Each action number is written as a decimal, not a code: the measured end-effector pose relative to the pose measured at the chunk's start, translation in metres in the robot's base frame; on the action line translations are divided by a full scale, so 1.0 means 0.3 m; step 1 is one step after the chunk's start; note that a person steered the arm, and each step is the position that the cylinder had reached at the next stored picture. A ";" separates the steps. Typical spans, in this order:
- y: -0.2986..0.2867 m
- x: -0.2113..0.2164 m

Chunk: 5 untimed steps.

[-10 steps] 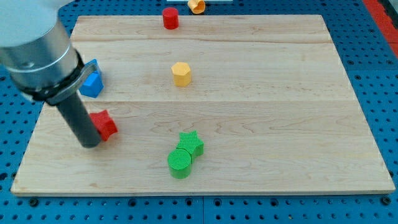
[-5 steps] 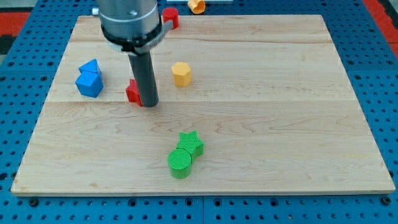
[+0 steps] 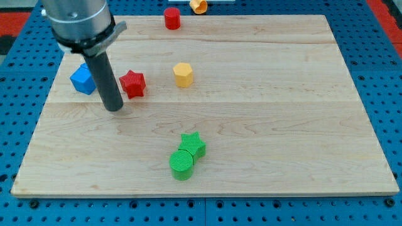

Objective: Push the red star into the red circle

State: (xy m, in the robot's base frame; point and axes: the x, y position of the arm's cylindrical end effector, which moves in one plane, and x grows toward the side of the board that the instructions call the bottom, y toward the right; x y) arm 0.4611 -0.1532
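Observation:
The red star [image 3: 132, 83] lies on the wooden board [image 3: 251, 125] at the view's left, above the middle. The red circle [image 3: 172, 18] is a short red cylinder near the board's top edge, well above and right of the star. My tip [image 3: 114, 107] rests on the board just left of and below the red star, close to it; I cannot tell whether they touch. The dark rod rises from the tip toward the view's top left.
A blue block [image 3: 82, 79] sits left of the rod, partly hidden by it. A yellow hexagon [image 3: 183, 74] lies right of the star. A green star [image 3: 193, 145] touches a green circle [image 3: 182, 165] at the bottom middle. An orange block [image 3: 199, 5] lies beyond the top edge.
The red star went from the lower left up to just left of the yellow hexagon. My tip passed from the star's left to its right and back to its lower left.

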 end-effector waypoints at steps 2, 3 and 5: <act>0.003 -0.340; 0.045 -0.443; 0.218 -0.626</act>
